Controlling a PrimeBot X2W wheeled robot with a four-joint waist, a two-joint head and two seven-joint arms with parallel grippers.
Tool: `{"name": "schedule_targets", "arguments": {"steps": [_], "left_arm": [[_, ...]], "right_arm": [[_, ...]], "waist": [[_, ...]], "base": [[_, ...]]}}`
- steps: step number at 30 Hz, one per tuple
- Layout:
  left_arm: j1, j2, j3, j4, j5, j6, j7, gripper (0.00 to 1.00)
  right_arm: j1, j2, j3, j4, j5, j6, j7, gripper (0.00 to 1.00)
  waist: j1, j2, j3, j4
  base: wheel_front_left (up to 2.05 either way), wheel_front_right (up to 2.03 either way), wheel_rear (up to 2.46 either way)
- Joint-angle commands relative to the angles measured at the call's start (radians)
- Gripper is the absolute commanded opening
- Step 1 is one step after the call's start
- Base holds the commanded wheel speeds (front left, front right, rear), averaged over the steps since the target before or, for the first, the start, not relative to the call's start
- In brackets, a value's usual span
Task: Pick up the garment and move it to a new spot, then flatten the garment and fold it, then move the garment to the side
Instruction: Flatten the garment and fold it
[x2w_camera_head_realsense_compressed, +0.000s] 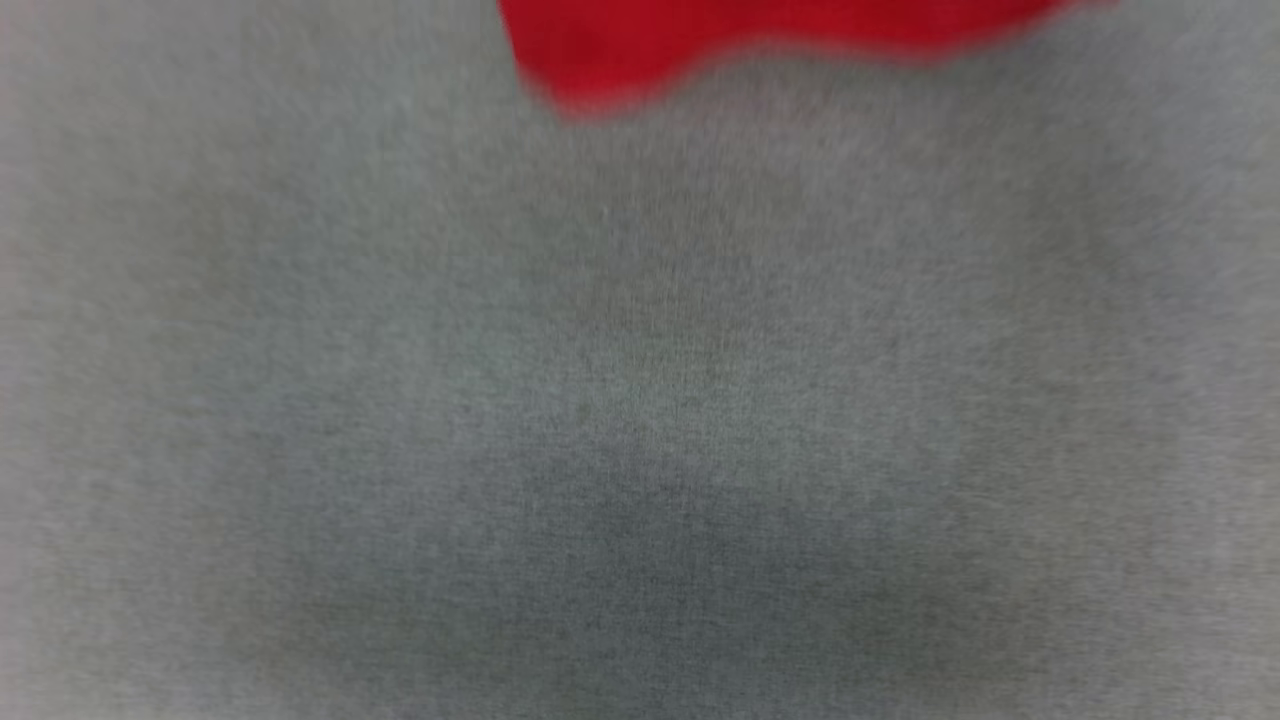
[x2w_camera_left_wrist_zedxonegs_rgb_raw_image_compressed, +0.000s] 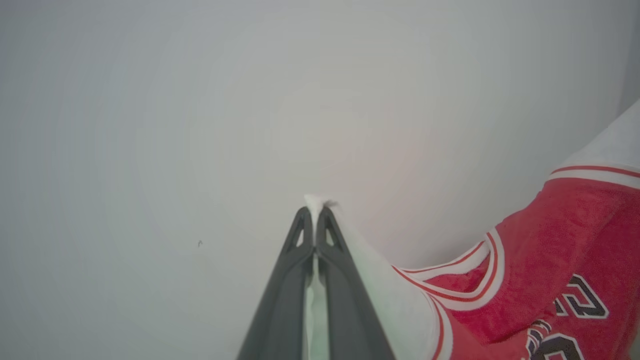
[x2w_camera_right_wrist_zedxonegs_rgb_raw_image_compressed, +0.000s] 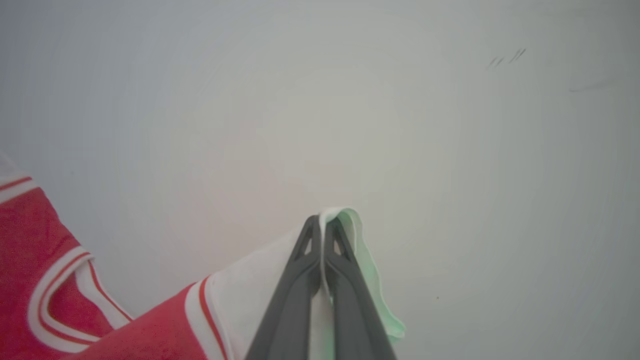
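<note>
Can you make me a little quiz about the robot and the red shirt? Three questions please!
1. True or false: the left tool is shut on white cloth of the shirt.
2. What does the right tool pinch? A) the black number B) a white fold of the shirt C) nothing at all
3. Fill in: in the head view, the blurry red shirt pokes in from the ___ edge, over the grey surface.

Key: 1 true; 2 B; 3 top.
</note>
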Motion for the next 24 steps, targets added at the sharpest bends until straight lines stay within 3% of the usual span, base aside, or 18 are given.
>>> {"name": "schedule_targets", "arguments": {"steps": [1,6,11,16,24], "left_arm": [[-0.053,-0.011,0.0,0.021,0.01,0.0,-0.074,0.0],[-0.116,-0.045,-0.012,0.059,-0.014,0.0,-0.195,0.0],[-0.073,-0.043,-0.09,0.08,-0.072,0.0,-0.276,0.0],[0.036,-0.028,-0.169,0.112,-0.15,0.0,-0.304,0.0],[0.251,0.04,-0.322,0.045,-0.305,0.0,-0.258,0.0]], "right_arm": [[-0.037,-0.005,-0.027,0.016,-0.083,-0.001,-0.055,0.0],[-0.065,-0.004,-0.07,0.021,-0.251,-0.001,-0.09,0.0],[-0.009,0.003,-0.093,0.049,-0.353,-0.001,-0.093,0.0],[0.085,0.012,-0.101,0.106,-0.308,-0.001,-0.094,0.0],[0.267,-0.002,0.02,0.156,-0.132,-0.001,-0.094,0.0]], "waist": [[0.0,0.0,0.165,0.008],[0.0,0.0,0.23,0.027],[0.0,0.0,0.272,0.05],[0.0,0.0,0.257,0.061],[0.0,0.0,0.143,0.061]], "base": [[0.0,0.0,0.0],[0.0,0.0,0.0],[0.0,0.0,0.0],[0.0,0.0,0.0],[0.0,0.0,0.0]]}}
